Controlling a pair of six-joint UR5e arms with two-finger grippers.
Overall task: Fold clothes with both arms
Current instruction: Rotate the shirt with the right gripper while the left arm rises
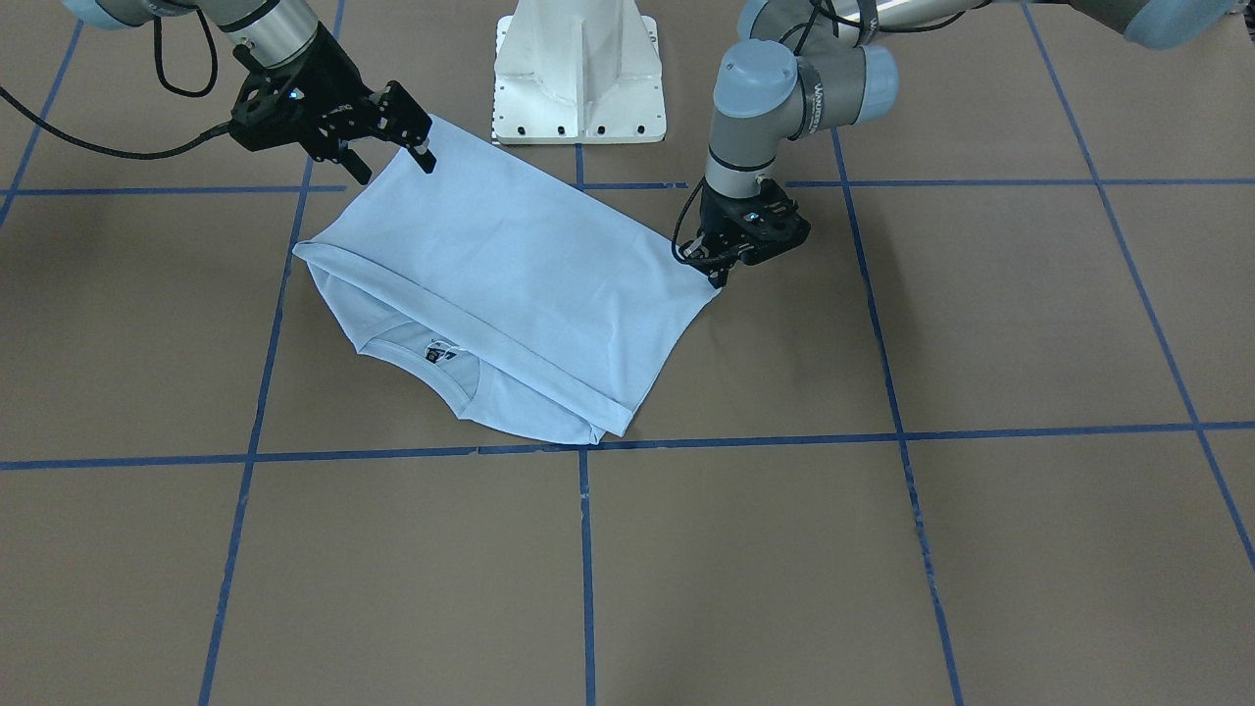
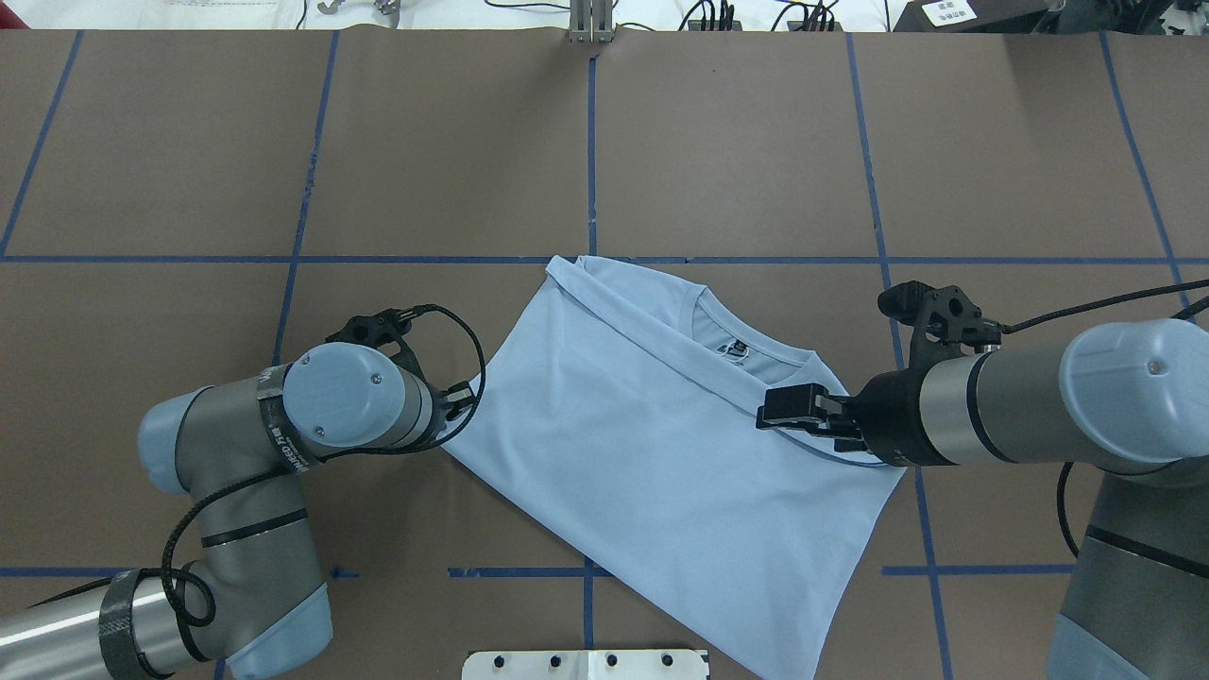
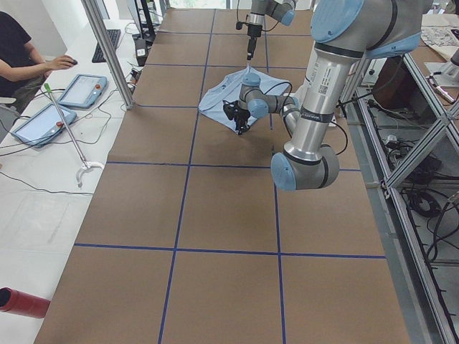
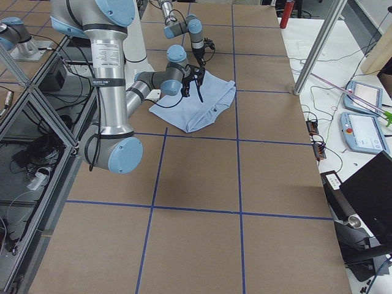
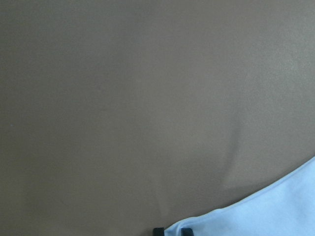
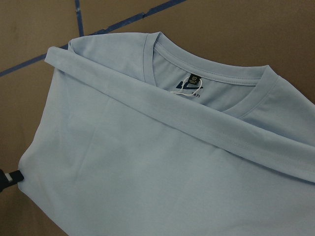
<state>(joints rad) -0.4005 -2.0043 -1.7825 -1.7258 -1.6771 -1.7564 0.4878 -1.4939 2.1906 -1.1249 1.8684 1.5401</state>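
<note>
Lying askew on the counter (image 1: pixel 980 549), close to the white pedestal (image 1: pixel 578 69), the T-shirt (image 1: pixel 510 255) looked roughly halfway folded. Its bottom hem (image 1: pixel 461 309) was laid up across the chest and stopped just short of the collar (image 1: pixel 466 387) and the neck label (image 1: pixel 438 353), which were both uncovered. No sleeve showed plainly. At least one further fold, probably crosswise, appeared to be left, and the cloth carried a few shallow wrinkles.

The left tool (image 1: pixel 721 273) was down at the counter on one end of the fold line, with its wrist pointing almost straight down. Its fingers stood narrow, and the left wrist view showed a sliver of blue cloth between them, so it seemed to be pinching that corner. The right tool (image 1: pixel 395 169) hung tilted above the opposite side of the shirt, clear of the cloth, fingers spread wide and holding nothing.
</note>
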